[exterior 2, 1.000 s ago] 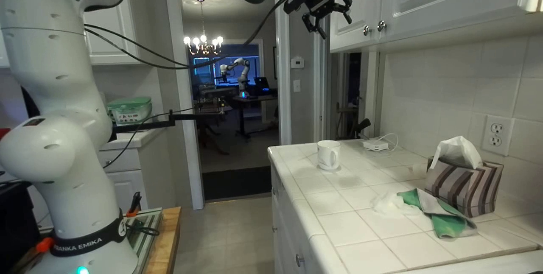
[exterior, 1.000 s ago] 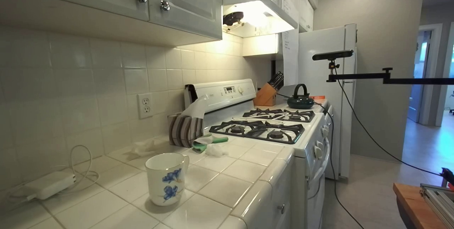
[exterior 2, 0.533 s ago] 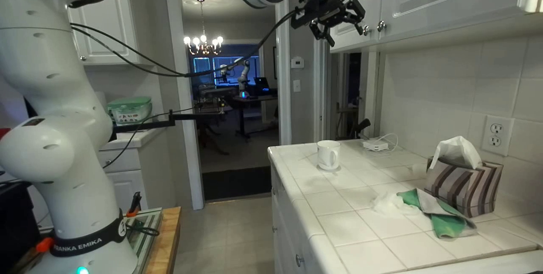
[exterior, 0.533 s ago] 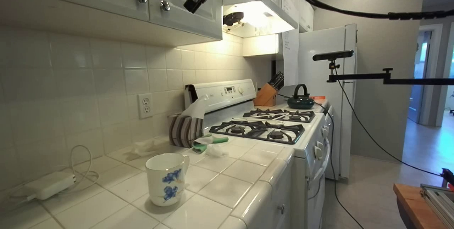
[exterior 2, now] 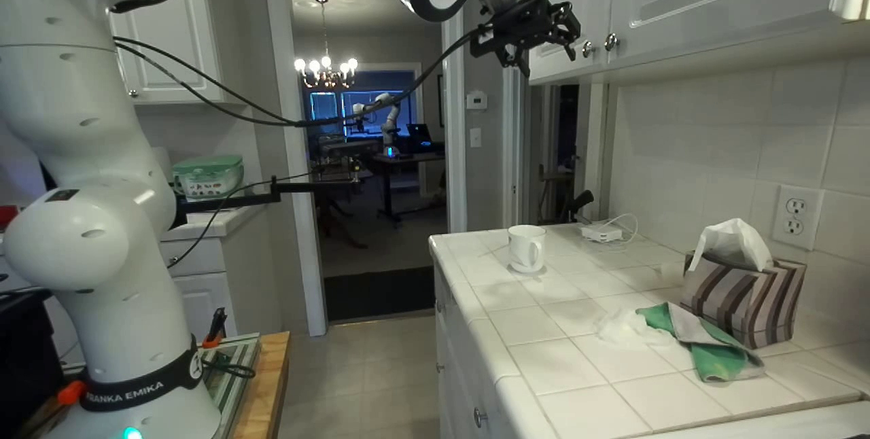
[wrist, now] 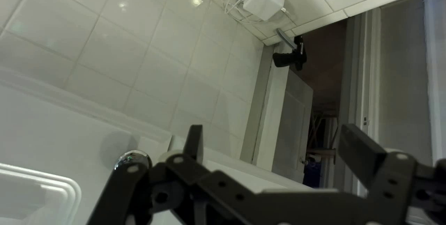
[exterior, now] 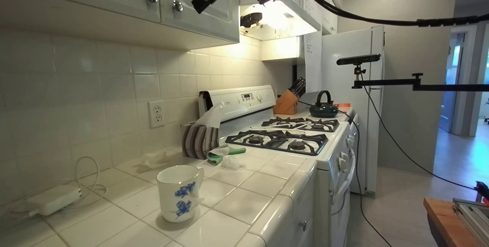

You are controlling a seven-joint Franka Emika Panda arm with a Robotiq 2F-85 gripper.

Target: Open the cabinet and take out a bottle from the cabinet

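The white upper cabinet (exterior: 206, 13) has its panelled doors closed, with a round silver knob (exterior: 177, 5) low on the door. In an exterior view my black gripper (exterior 2: 548, 60) hangs in front of the cabinet at about knob height. The wrist view shows the gripper (wrist: 277, 145) with its fingers (wrist: 362, 155) spread wide and nothing between them. There, a knob (wrist: 132, 157) lies outside the left finger, partly behind the gripper's linkage. Whether anything touches the door cannot be told. The bottle is hidden or out of view.
On the tiled counter (exterior 2: 564, 357) stand a white mug with blue flowers (exterior: 179, 197) and a striped tissue box (exterior 2: 744, 300). A green cloth (exterior 2: 707, 344) and a white charger (wrist: 263, 2) lie there too. Beyond is the stove (exterior: 244, 105) under a lit hood (exterior: 282, 17).
Over the last second my gripper has come lower and closer to the cabinet knobs. In the last half second it has only shifted and tilted slightly. The doors have not moved.
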